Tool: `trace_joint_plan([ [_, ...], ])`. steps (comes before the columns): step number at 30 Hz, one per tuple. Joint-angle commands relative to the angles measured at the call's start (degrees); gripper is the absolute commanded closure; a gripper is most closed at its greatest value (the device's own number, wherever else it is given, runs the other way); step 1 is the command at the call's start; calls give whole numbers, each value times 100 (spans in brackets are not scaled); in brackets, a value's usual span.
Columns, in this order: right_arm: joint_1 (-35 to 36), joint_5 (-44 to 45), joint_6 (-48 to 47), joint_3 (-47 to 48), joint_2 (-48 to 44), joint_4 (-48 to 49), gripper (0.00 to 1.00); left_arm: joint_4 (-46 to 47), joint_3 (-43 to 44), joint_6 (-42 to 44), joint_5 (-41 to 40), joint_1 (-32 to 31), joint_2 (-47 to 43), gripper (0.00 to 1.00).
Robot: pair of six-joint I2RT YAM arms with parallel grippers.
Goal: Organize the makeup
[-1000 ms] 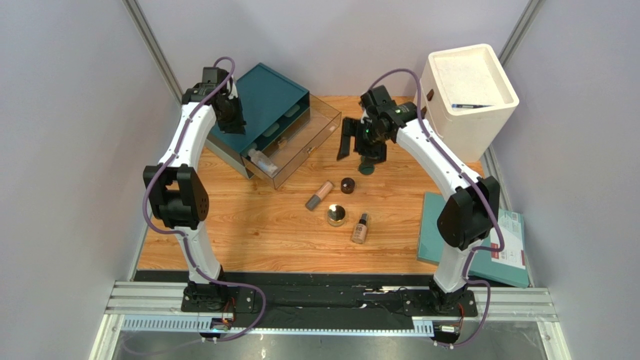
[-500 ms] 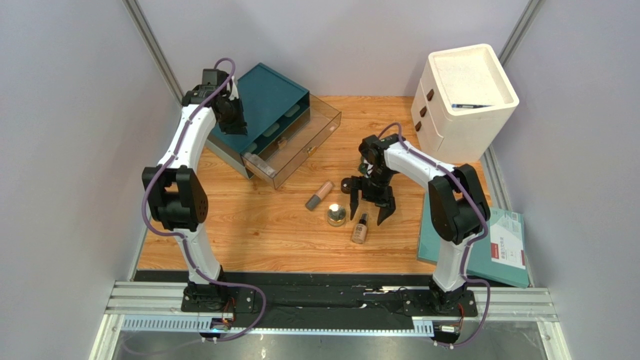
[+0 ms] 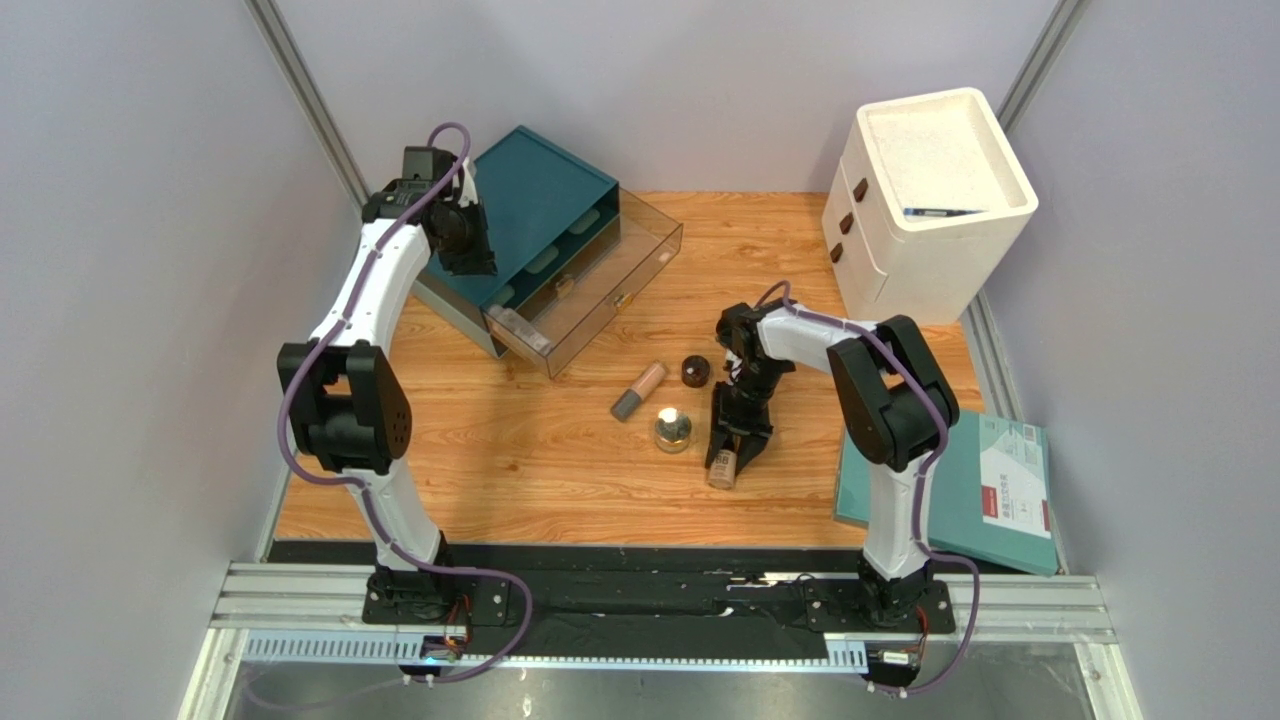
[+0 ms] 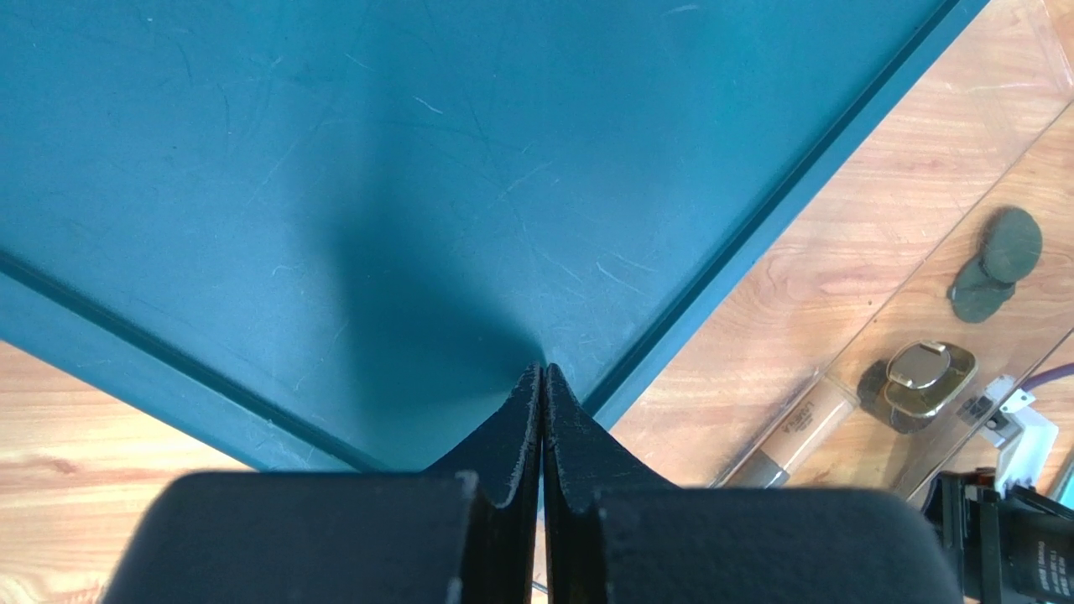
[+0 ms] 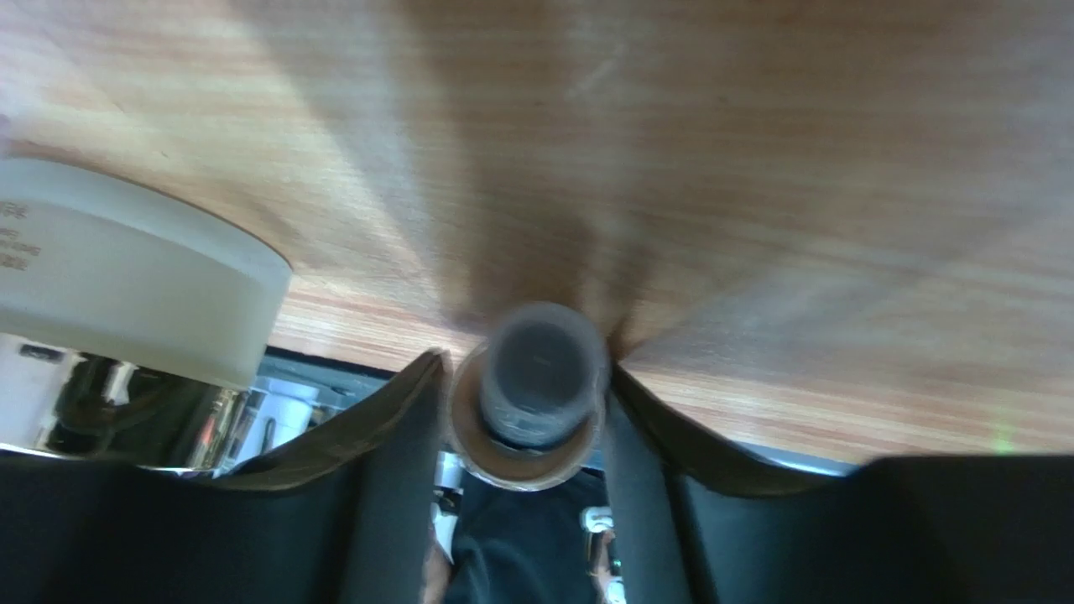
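Wooden worktop (image 3: 496, 465), grey walls (image 3: 120, 300). Right hand (image 3: 732, 440) clamped on beige black-capped bottle (image 5: 536, 378), gold round compact (image 3: 673, 432) at its 10 o'clock; left hand (image 4: 542, 378) pinched shut over teal drawer box (image 4: 315, 164).

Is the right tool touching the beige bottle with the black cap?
Touching. In the right wrist view, both fingers of the right tool lie against the beige black-capped bottle, no gap visible.

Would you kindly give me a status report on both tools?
Left tool shut, empty, over teal box. Right tool astride black-capped bottle, grip unconfirmed. Gold compact close beside.
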Motion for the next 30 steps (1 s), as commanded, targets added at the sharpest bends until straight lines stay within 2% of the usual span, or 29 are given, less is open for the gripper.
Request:
trace_joint_plan([
  [1, 37, 173, -42, -73, 137, 525, 83, -767, -335, 177, -139, -16, 64, 100],
  [3, 37, 348, -51, -29, -82, 438, 99, -776, -326, 159, -139, -16, 46, 100],
  [9, 29, 674, -262, 769, -671, -99, 100, -784, -317, 115, -130, -16, 37, 100],
  [12, 37, 552, -253, 1612, -742, -12, 100, -776, -344, 115, -165, -16, 55, 100],
  [17, 37, 279, -78, 3254, -453, 515, 100, -802, -352, 115, -166, 2, 73, 100],
  [18, 29, 9, -51, 3406, -383, 682, 100, -802, -352, 106, -174, 10, 64, 100],
  [21, 20, -527, 447, 3593, -216, 1805, 100, -784, -344, 36, -183, 28, 81, 100],
  [22, 28, -669, 676, 3592, -163, 2487, 100, -793, -335, 27, -166, 28, 90, 100],
  [25, 46, -1065, 1416, 3916, 310, 3352, 100, -784, -326, -25, -131, 28, 99, 100],
  [30, 213, -1180, 1653, 5794, 1559, 3179, 100, -793, -317, -26, -130, 37, 108, 100],
])
